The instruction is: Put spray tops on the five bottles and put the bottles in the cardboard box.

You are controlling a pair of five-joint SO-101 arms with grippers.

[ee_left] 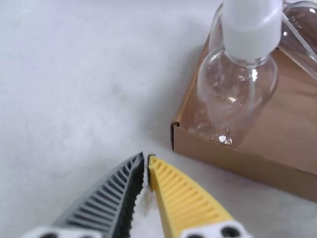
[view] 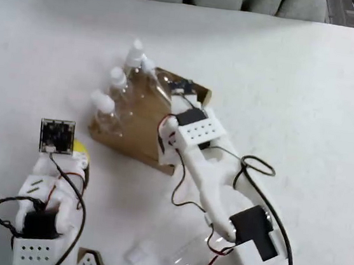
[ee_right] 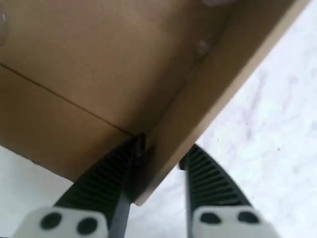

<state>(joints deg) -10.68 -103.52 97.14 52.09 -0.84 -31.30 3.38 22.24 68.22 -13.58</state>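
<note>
My left gripper (ee_left: 146,161) is closed, grey and yellow tips together with nothing between them. It rests on the white table (view: 310,84) at about eight o'clock from the cardboard box (view: 141,125), just off the box corner. My right gripper (ee_right: 161,151) is clamped on the box wall, one finger inside and one outside, near the box's five o'clock corner. Three capped bottles (view: 120,84) stand in the box along its ten o'clock side. A fourth bottle (view: 160,82) lies beside them towards twelve. At five o'clock from the box, a loose clear bottle (view: 189,257) lies on the table by my right arm's base.
</note>
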